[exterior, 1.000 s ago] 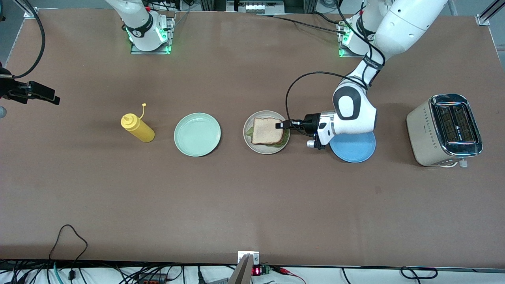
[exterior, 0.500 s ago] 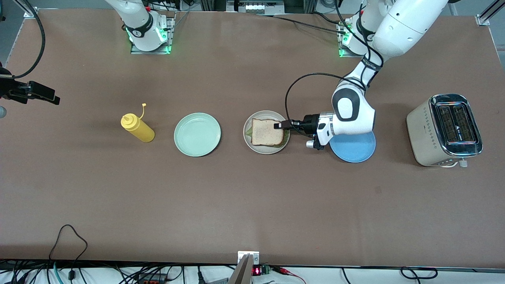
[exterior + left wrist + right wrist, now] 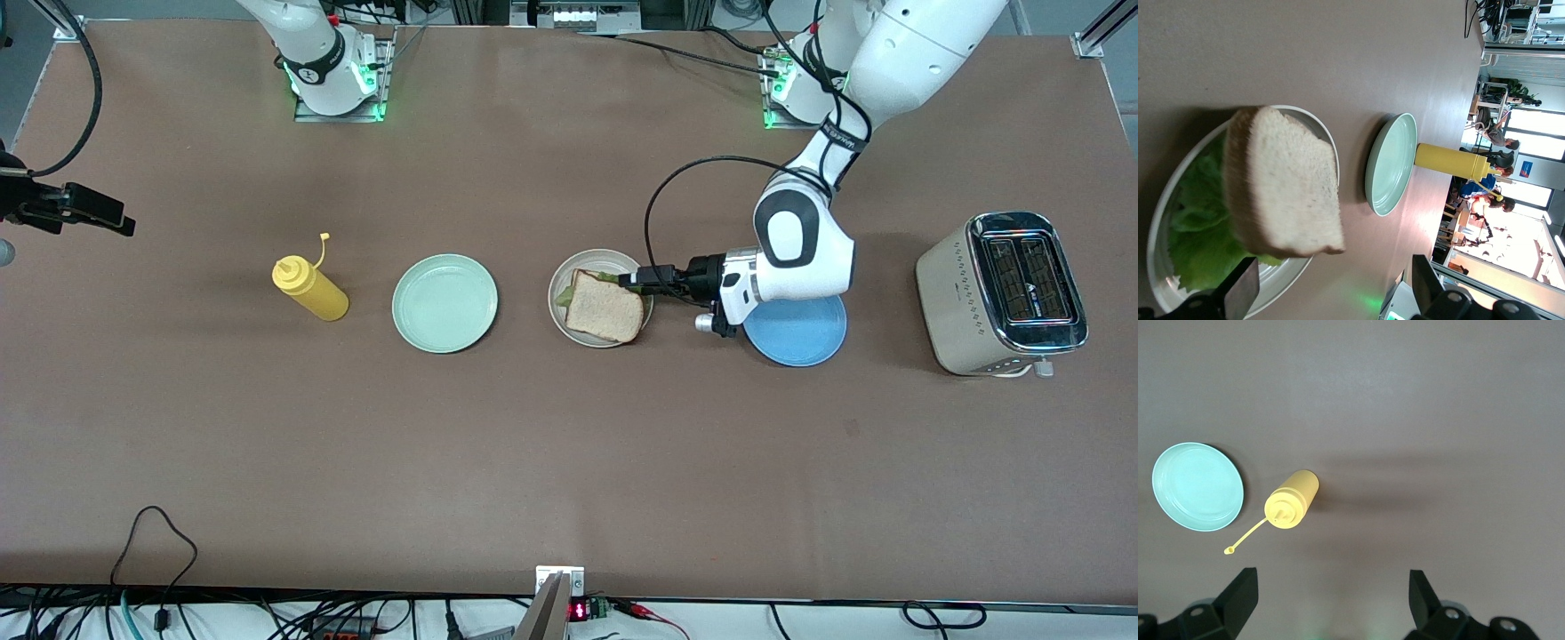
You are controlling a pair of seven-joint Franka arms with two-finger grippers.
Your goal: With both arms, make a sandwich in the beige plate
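The beige plate [image 3: 601, 253] lies mid-table with a green lettuce leaf [image 3: 562, 299] on it and a square bread slice [image 3: 605, 307] on top, turned a little askew. Anything under the lettuce is hidden. My left gripper [image 3: 633, 283] hovers low at the plate's rim on the left arm's side, open and holding nothing. In the left wrist view the slice [image 3: 1288, 183] sits on the lettuce [image 3: 1198, 227] in the plate [image 3: 1317, 127], clear of my left gripper [image 3: 1331, 283]. My right gripper [image 3: 1331, 597] is open and empty, high over the table; the front view shows it at the left edge.
A mint-green plate [image 3: 444, 303] and a yellow squeeze bottle [image 3: 311, 289] stand toward the right arm's end. A blue plate [image 3: 800, 342] lies under the left wrist, with a toaster [image 3: 1000, 293] past it at the left arm's end.
The left gripper has opened and let go of the bread slice. The slice has dropped onto the lettuce and turned slightly, shifting toward the front camera. The right arm has not moved.
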